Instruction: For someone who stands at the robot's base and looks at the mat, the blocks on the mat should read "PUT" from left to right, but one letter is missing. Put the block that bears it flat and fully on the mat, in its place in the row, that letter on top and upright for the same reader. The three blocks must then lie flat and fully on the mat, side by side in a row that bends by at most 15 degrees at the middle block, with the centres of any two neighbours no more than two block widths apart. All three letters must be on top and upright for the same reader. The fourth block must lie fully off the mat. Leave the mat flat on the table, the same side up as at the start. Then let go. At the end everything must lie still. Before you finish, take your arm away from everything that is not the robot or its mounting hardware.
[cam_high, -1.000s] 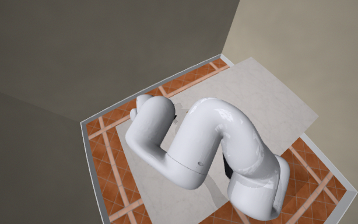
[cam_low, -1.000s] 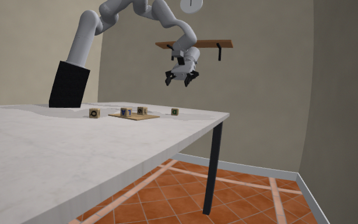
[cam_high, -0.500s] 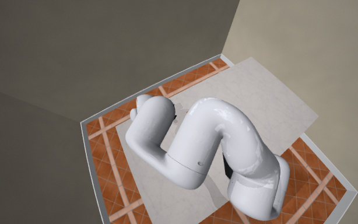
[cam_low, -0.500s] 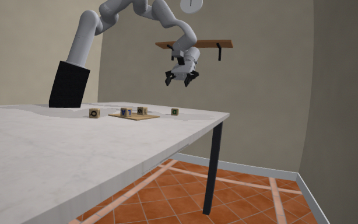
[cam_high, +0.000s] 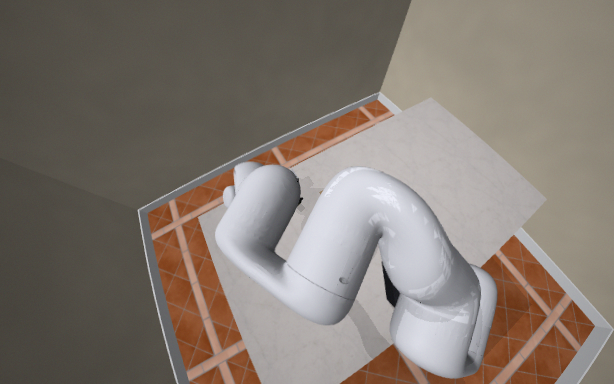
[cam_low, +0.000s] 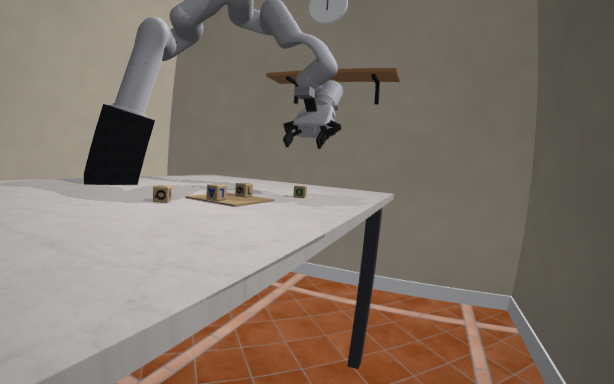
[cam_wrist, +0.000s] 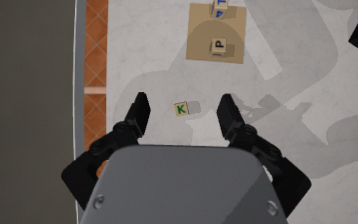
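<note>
My gripper (cam_low: 311, 134) is open and empty, high above the table. In the wrist view its fingers frame a small block with a green K on top (cam_wrist: 182, 108), which lies on the table far below, off the mat. This block also shows in the exterior view (cam_low: 300, 191), right of the mat. The tan mat (cam_wrist: 216, 34) holds a block with P on top (cam_wrist: 218, 46) and a block with a blue T (cam_wrist: 220, 7), cut by the frame's top edge. A fourth block (cam_low: 162, 193) lies on the table left of the mat (cam_low: 230, 199). Its top face is hidden.
The table's edge (cam_wrist: 80, 100) runs close to the left of the K block, with tiled floor beyond it. A wall shelf (cam_low: 332, 76) hangs behind the gripper. In the top view the arm (cam_high: 350, 240) hides the mat and the blocks.
</note>
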